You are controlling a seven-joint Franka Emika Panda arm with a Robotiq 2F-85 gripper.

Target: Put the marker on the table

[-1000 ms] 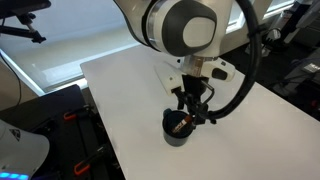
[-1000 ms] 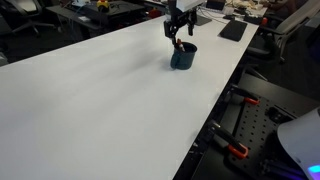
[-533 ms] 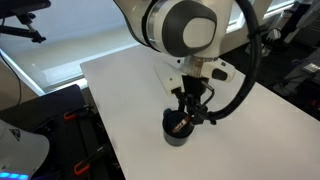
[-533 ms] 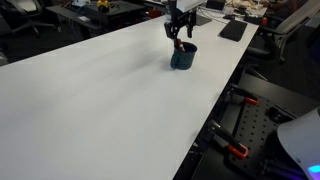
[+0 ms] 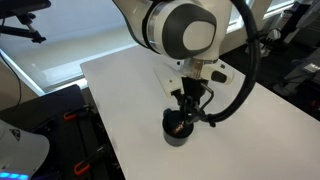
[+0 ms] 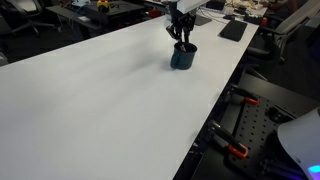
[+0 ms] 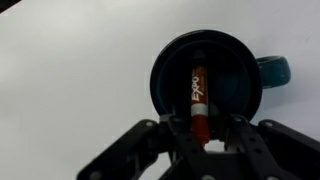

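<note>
The marker (image 7: 199, 95), a red-orange stick with white lettering, stands inside the round dark cup (image 7: 160, 70) on the white table (image 7: 70, 70). In the wrist view my gripper (image 7: 200, 124) reaches down into the cup's mouth. Its two dark fingers flank the marker's near end. In both exterior views the gripper (image 5: 187, 112) (image 6: 182, 40) hangs straight above the cup (image 5: 178, 132) (image 6: 183, 58), fingertips inside the rim. The cup's wall hides the marker's lower end.
The cup stands near a long edge of the table (image 6: 100, 90) (image 5: 130, 90). A flat black object (image 6: 232, 30) lies at the far end. Dark frames with orange clamps (image 6: 235, 150) (image 5: 75, 115) stand below the table's edges.
The fingers are drawing together from wide open towards the marker. The arm and the cup have stayed where they were.
</note>
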